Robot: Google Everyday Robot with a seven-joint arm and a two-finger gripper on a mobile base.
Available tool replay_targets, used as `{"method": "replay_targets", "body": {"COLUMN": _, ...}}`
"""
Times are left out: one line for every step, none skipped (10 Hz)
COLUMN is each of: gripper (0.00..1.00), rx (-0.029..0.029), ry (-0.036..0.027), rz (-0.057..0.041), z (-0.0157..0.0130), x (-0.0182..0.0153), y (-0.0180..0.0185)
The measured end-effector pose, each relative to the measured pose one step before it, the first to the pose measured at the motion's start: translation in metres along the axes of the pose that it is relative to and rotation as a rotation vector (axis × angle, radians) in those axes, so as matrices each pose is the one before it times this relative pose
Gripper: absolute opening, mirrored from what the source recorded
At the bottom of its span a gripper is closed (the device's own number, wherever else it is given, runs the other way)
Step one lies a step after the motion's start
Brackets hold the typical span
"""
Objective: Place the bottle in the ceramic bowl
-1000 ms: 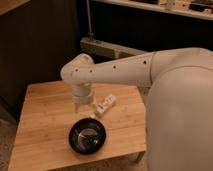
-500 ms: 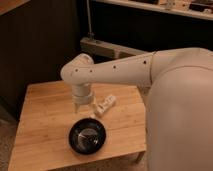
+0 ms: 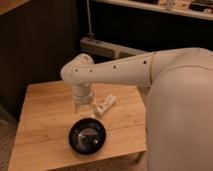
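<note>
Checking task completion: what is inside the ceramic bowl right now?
The ceramic bowl shows only its greyish reflective centre. The bottle lies outside, on the table behind it, beside the gripper. Nothing covers the bowl's inside.

End effector (image 3: 83, 108) well above mid worktop (image 3: 42, 117), on arm (image 3: 125, 72) reaching in from right. Bottle (image 3: 106, 104) just right of end effector, lying flat on worktop, angled, far end up-right; contact with end effector unclear. Ceramic bowl (image 3: 87, 136) on worktop just in front of end effector, towards near edge. Bottle behind and right of bowl, apart from it, outside it.
</note>
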Motion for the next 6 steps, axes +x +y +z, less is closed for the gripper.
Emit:
{"method": "replay_targets", "body": {"gripper": 0.65, "rx": -0.00036, "ry": -0.00095, "rz": 0.00199, "z": -0.00033, "x": -0.00049, "y": -0.00036}}
{"method": "replay_targets", "body": {"gripper": 0.65, "rx": -0.00187, "ry": -0.00499, "rz": 0.02906, "z": -0.00182, "x": -0.0017, "y": -0.00398}}
{"method": "replay_targets", "body": {"gripper": 0.65, "rx": -0.00354, "ry": -0.00372, "rz": 0.04512, "z": 0.00026, "x": -0.0063, "y": -0.00897}}
{"method": "replay_targets", "body": {"gripper": 0.65, "rx": -0.00484, "ry": -0.00323, "rz": 0.03745, "z": 0.00022, "x": -0.00819, "y": -0.00877}}
{"method": "replay_targets", "body": {"gripper": 0.65, "rx": -0.00861, "ry": -0.00465, "rz": 0.05878, "z": 0.00068, "x": -0.01796, "y": -0.01565}}
{"method": "replay_targets", "body": {"gripper": 0.65, "rx": -0.00652, "ry": -0.00388, "rz": 0.04707, "z": 0.00097, "x": -0.01631, "y": -0.0131}}
